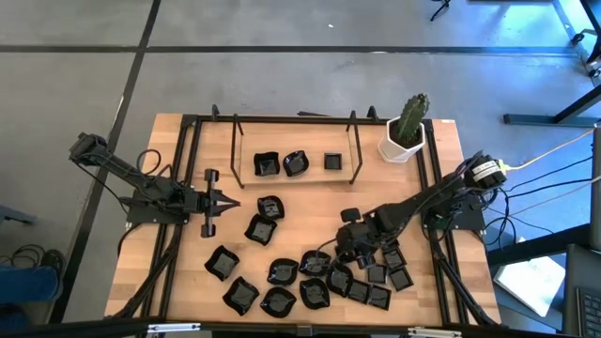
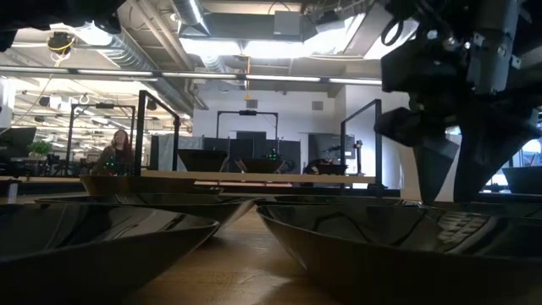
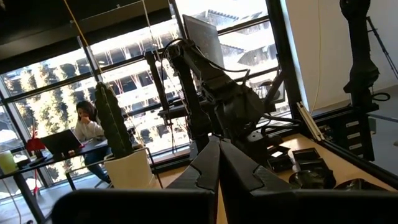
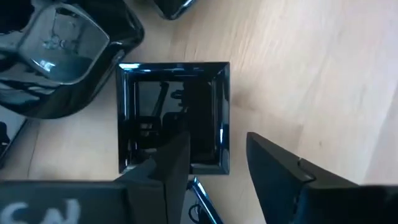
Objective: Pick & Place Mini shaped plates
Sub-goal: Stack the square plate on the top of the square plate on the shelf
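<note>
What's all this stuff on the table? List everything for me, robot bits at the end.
Mini shaped plates: about twenty, glossy black, square and wavy-rimmed, scattered over the near half of the table.
Plates in the rack: three, black, side by side at the far middle.
Rack: one, dark metal frame, far middle of the table.
Cactus pot: one, white with a green cactus, far right corner.
Table: one, light wood with black rails.
Person: one, seated at a laptop in the room beyond.
Left gripper: one, dark, shut and empty, waiting at left centre.
Right gripper: one, dark, fingers apart over the rim of a square plate in the near-right cluster.
</note>
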